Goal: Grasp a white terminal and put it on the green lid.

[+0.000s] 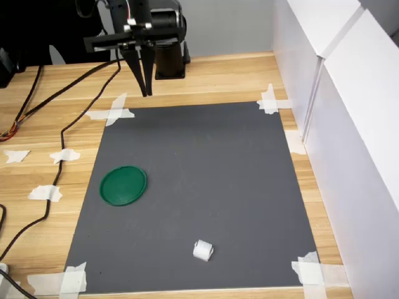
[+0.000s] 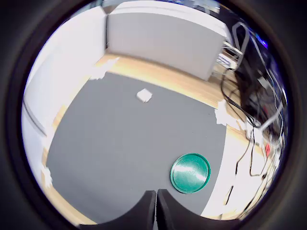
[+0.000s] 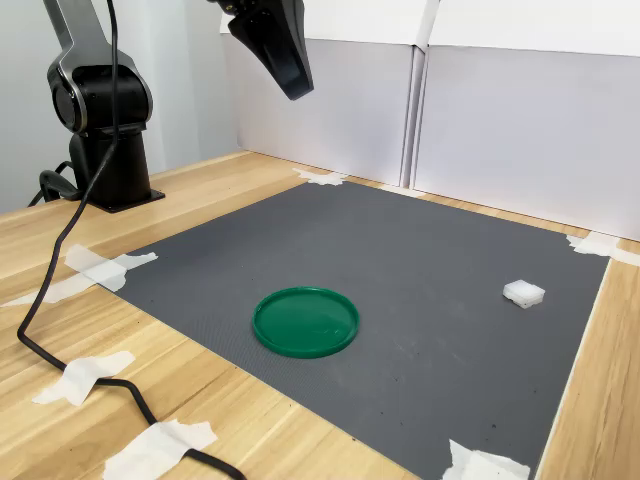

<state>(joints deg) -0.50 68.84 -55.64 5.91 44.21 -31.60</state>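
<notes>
The white terminal (image 1: 203,250) (image 3: 523,293) (image 2: 144,95) lies alone on the grey mat near the front edge in the first exterior view. The green lid (image 1: 123,185) (image 3: 305,321) (image 2: 190,172) lies flat on the mat toward the first exterior view's left, nothing on it. My gripper (image 1: 146,92) (image 3: 296,92) (image 2: 156,203) hangs high above the mat's far edge, close to the arm's base, far from both things. Its two dark fingers are pressed together, with nothing between them.
The grey mat (image 1: 199,180) is taped at its corners to a wooden table. White panels (image 1: 349,112) wall in the first exterior view's right side. Black cables (image 1: 59,134) trail over the wood left of the mat. The arm's base (image 1: 169,59) stands behind the mat.
</notes>
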